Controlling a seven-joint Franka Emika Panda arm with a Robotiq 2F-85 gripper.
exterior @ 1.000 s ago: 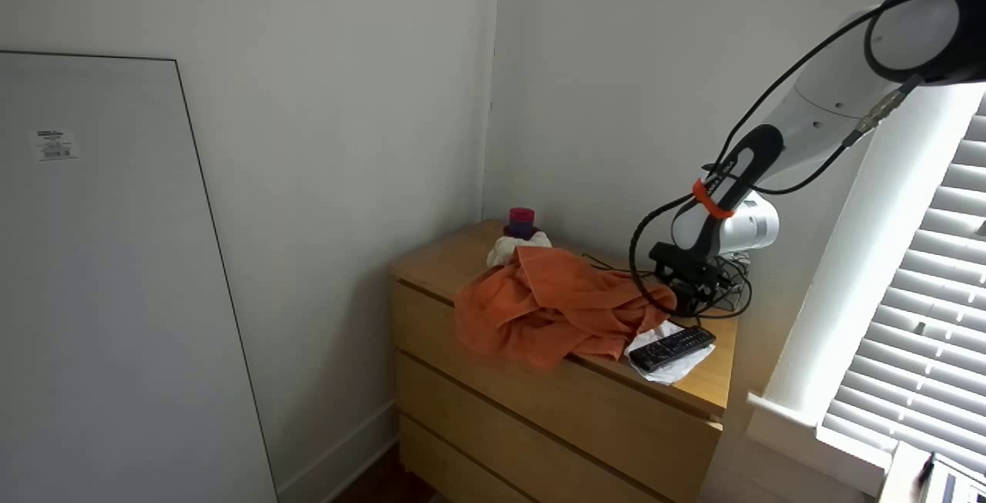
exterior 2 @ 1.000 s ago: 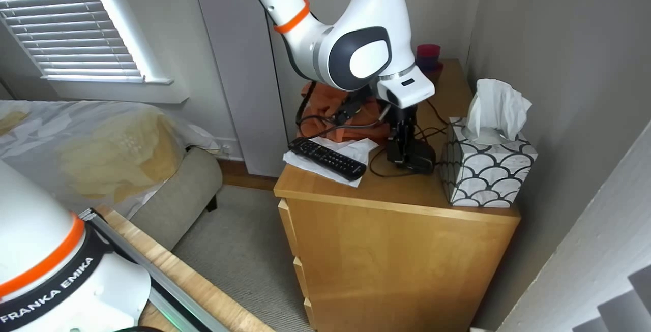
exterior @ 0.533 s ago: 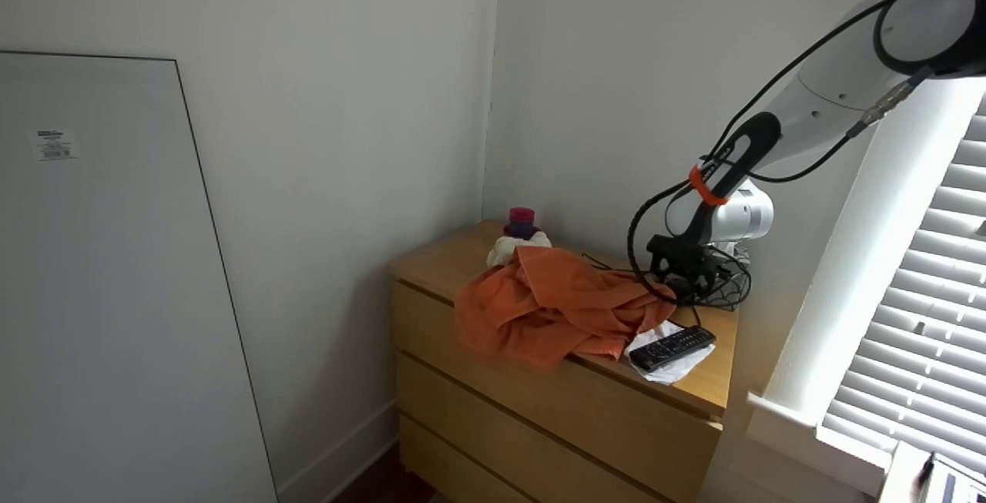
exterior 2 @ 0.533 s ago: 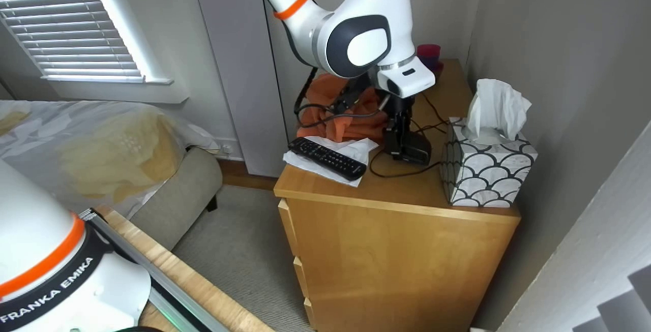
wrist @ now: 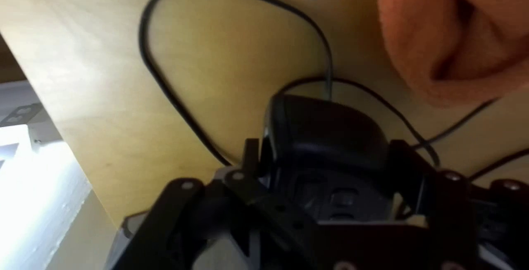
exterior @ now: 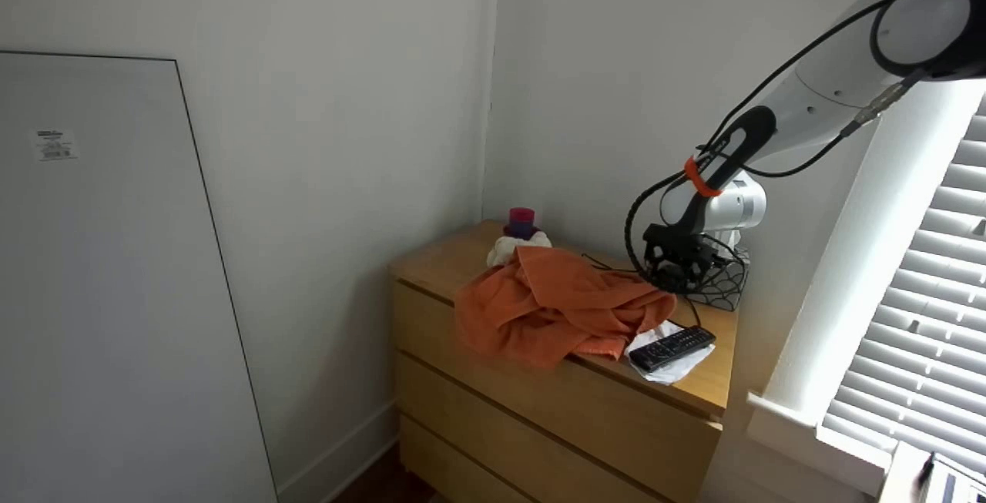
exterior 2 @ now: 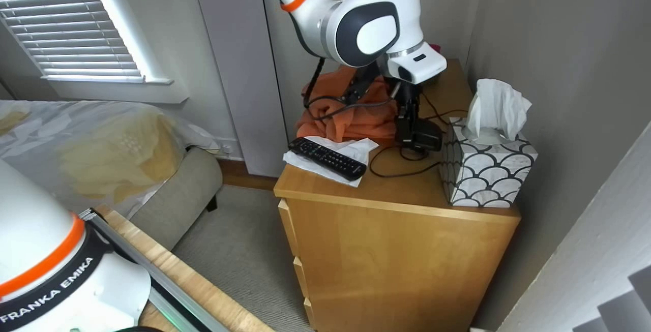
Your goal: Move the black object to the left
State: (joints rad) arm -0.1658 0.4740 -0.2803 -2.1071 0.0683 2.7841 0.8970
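while in one pincer (wrist: 324,154); one object (wrist: 330,127)

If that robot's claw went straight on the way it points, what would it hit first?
The gripper points down, so its held black object would likely meet the dresser top first, or perhaps the black cable there; the gap is unclear.

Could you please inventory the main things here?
Dresser: 1, tan, by wall
Paper: 1, white, on dresser
Remote: 1, black, on paper
Black object: 1, black, in gripper
Towel: 1, orange, on dresser
Cups: count unclear, pink and blue, on dresser
Tissue box: 1, white and black, on dresser
Cables: count unclear, black, on dresser
Panel: 1, grey, by wall
Blinds: 2, white, at windows
Bed: 1, grey-yellow, near panel
Arm: 1, white, over dresser
Gripper: 1, black, on arm
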